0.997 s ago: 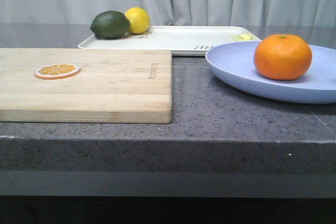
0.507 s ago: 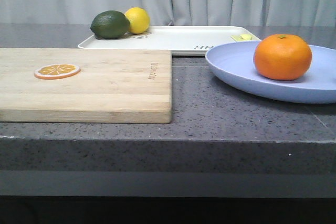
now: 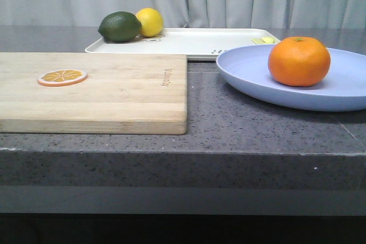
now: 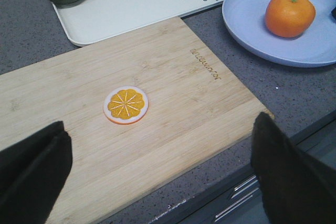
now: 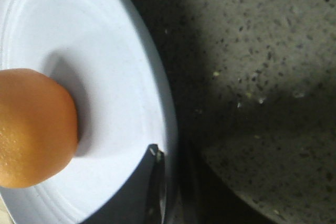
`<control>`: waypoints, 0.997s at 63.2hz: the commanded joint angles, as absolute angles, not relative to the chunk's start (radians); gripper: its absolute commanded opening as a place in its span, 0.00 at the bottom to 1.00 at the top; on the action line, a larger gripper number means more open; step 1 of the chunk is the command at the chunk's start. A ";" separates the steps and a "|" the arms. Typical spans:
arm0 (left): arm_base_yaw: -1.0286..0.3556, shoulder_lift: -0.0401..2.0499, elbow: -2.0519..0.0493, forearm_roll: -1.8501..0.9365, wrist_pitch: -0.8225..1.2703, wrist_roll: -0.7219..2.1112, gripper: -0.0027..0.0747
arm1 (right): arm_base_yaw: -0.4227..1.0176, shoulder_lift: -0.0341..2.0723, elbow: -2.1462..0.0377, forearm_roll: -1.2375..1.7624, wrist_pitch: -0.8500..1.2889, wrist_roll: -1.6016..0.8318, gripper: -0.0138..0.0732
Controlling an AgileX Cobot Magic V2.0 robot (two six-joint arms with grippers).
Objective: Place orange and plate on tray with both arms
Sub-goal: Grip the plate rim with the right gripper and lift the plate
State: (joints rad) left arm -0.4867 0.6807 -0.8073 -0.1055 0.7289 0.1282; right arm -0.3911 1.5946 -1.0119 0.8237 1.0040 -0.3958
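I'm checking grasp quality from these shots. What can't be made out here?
- Right tool: in the right wrist view, cropped at the plate rim; closure unclear.
- Plate's right edge: cut off in the front view.
- Tray print: partly hidden behind the plate.
- Orange: cropped by the right wrist view.

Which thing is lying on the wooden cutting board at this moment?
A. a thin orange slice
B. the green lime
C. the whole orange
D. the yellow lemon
A: the orange slice lies flat on the cutting board, while the orange sits on the plate and the lemon and lime rest on the tray.
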 commanded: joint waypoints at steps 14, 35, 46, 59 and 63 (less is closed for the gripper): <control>-0.485 0.679 -0.835 -0.116 0.655 0.115 0.90 | -0.391 1.561 -1.043 0.876 1.020 -0.399 0.04; -0.485 0.679 -0.835 -0.116 0.663 0.115 0.90 | -0.391 1.560 -1.053 0.882 1.018 -0.399 0.02; -0.485 0.679 -0.835 -0.116 0.663 0.115 0.90 | -0.391 1.543 -1.053 0.909 1.038 -0.399 0.02; -0.485 0.679 -0.835 -0.116 0.663 0.115 0.90 | -0.367 1.479 -1.071 0.930 1.052 -0.339 0.02; -0.485 0.679 -0.835 -0.116 0.663 0.115 0.90 | -0.349 1.477 -1.102 0.929 1.059 -0.299 0.02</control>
